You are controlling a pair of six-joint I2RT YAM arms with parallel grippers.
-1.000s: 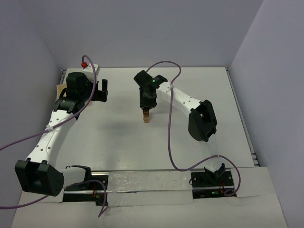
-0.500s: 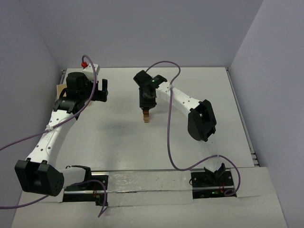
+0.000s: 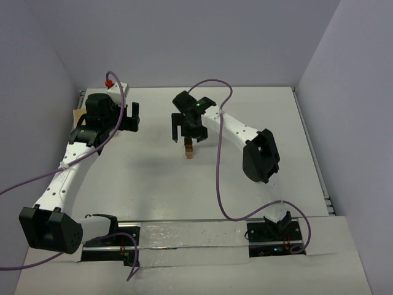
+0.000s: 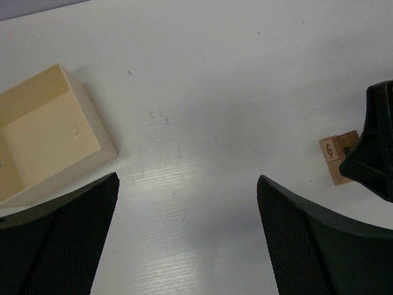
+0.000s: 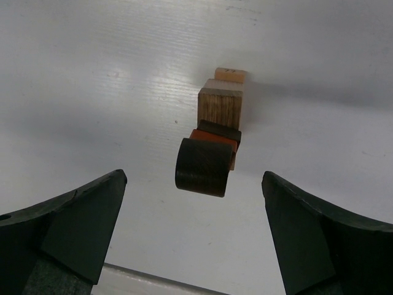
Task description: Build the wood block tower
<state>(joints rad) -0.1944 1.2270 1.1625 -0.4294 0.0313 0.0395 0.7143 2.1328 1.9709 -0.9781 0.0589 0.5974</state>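
On the white table, mid-field: right arm, its gripper released, fingers spread wide directly above the tower, not touching it. Far left: left arm, its gripper likewise spread and empty, hovering near a shallow pale tan box. Tower: single column, standing free. Dark brown block topmost, red-orange block beneath, tan blocks below, one marked 6.

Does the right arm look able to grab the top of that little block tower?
Probably yes: the right gripper hangs open directly over the tower, the dark top block lies between its open jaws, and nothing blocks the way.
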